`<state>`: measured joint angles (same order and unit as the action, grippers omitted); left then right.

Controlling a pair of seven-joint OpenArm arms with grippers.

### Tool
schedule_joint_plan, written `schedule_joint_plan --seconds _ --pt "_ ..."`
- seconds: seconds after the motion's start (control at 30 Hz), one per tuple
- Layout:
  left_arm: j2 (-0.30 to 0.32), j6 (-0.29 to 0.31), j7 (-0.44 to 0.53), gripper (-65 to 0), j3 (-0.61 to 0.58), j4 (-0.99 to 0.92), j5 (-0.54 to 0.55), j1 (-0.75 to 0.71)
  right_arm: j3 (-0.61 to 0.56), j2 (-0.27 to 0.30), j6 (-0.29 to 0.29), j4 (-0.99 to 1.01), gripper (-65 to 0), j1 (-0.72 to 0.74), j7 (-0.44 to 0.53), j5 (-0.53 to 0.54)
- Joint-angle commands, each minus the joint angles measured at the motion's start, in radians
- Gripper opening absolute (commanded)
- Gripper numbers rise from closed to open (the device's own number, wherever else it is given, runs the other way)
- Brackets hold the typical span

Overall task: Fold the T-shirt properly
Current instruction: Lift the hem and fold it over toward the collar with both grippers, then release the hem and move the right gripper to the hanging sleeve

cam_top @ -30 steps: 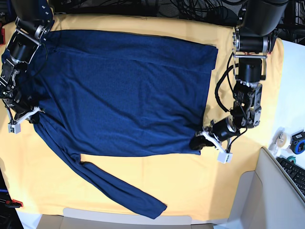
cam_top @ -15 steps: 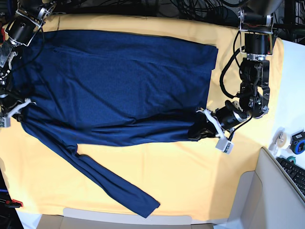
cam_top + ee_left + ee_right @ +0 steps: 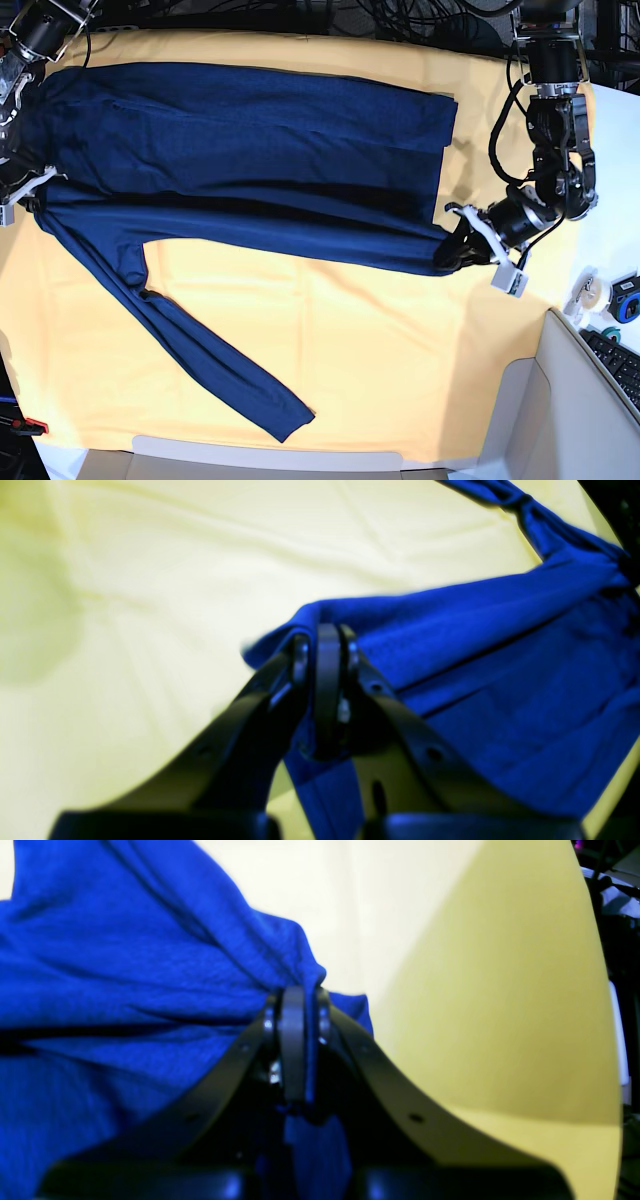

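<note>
The T-shirt (image 3: pixel 240 150) lies spread across the yellow table cloth (image 3: pixel 380 350), its body stretched in a long band along the cloth's far side, with one long sleeve (image 3: pixel 210 365) trailing diagonally down toward the cloth's near edge. Both ends of the garment's lower edge are lifted off the cloth, and a dark shadow runs under that raised fold. The left gripper (image 3: pixel 458 247) sits at the shirt's hem corner, toward the side of the cloth nearest the keyboard (image 3: pixel 622 362), and its jaws are pressed together with the blue fabric pinched between them; in the left wrist view the left gripper (image 3: pixel 325 645) has the knit bunched over and around the fingertips (image 3: pixel 301 652), the rest of the cloth fanning away from them. The right gripper (image 3: pixel 28 195) is at the opposite end of the shirt, at the cloth's other side edge, likewise clamped tight on a fold; in the right wrist view the right gripper (image 3: pixel 295 1007) has the fabric gathered in creases right at its fingers (image 3: pixel 270 1022) and draped behind and beside them.
</note>
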<state>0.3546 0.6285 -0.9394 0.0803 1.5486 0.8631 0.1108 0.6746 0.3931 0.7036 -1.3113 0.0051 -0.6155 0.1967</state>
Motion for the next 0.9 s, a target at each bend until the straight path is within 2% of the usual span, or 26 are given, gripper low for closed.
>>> schedule_joint_plan --seconds 0.0,0.23,0.4,0.6,0.87 --pt "0.011 0.003 0.010 -65.0 0.020 0.031 0.011 0.008 0.007 0.025 -0.005 -0.043 -65.0 -0.006 0.022 0.010" --pt "0.010 0.003 -0.076 -65.0 0.036 0.063 0.008 -0.039 0.029 0.022 -0.005 -0.127 -65.0 -0.104 0.021 0.010" --pt "0.010 0.003 -0.089 -65.0 0.036 0.060 0.008 -0.079 0.103 -0.030 -0.005 -0.126 -65.0 -0.135 0.021 0.010" --pt "0.013 0.003 -0.091 -65.0 0.036 0.059 0.008 -0.121 0.179 -0.078 -0.005 -0.121 -65.0 -0.123 -0.113 0.010" --pt "0.016 0.003 -0.094 -64.8 0.026 0.057 0.006 -0.158 0.184 -0.076 -0.005 -0.070 -65.0 -0.119 -0.123 0.008"
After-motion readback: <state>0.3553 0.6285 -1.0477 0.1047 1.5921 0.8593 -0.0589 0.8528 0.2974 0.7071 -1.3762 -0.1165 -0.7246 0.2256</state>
